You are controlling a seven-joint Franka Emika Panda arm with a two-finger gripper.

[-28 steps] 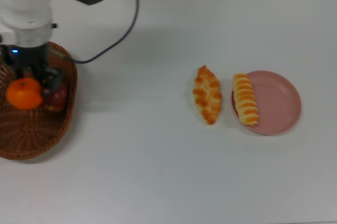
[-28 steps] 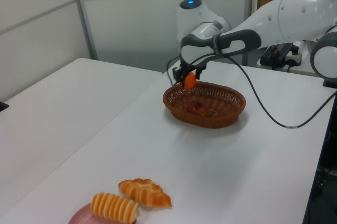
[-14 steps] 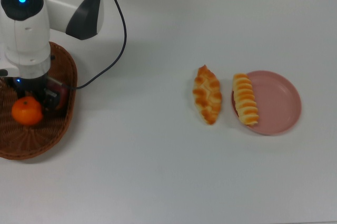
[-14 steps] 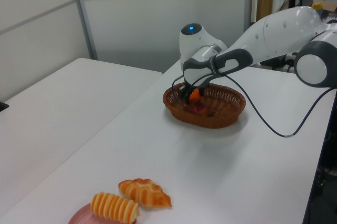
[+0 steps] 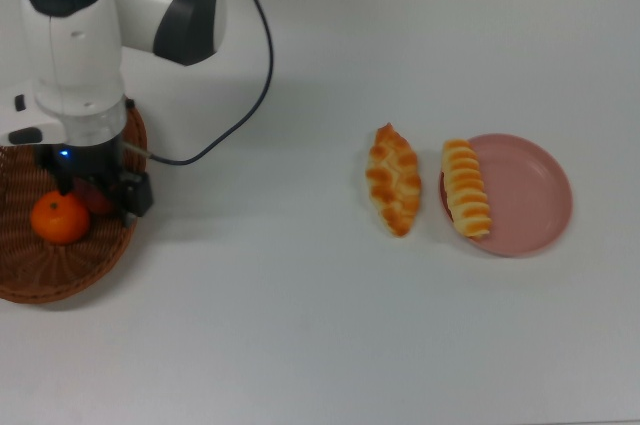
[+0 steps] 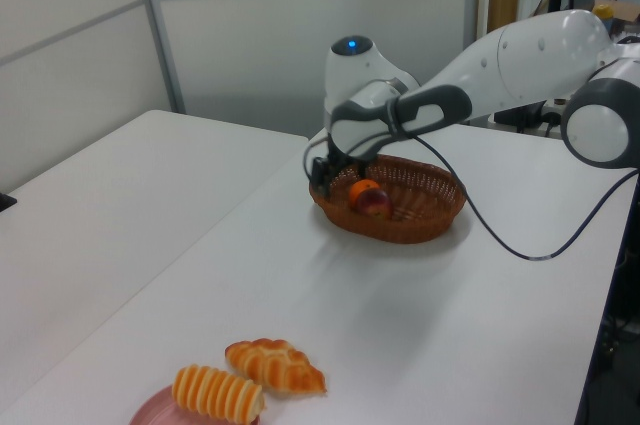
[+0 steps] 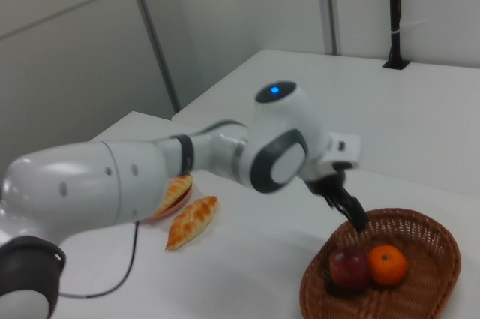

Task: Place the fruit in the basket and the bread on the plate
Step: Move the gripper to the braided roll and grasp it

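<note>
Hovering over the basket [image 5: 60, 275], pincer [image 7: 346, 207] holds nothing, jaws parted. Tangerine [image 5: 60, 219] and apple [image 7: 349, 268] sit inside, touching. Striped loaf [image 5: 467, 188] lies on the plate's [image 5: 530, 195] left edge in the top view; braided pastry [image 5: 394, 179] on the surface [image 5: 320, 325] beside it.

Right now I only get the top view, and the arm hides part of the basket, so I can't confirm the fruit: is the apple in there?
Observer: Yes. In the right view the apple sits inside the basket, right beside the tangerine.
Operator: Are the jaws down among the fruit?
Observer: No. The right view shows the jaws empty and raised above the fruit, clear of both pieces.
</note>
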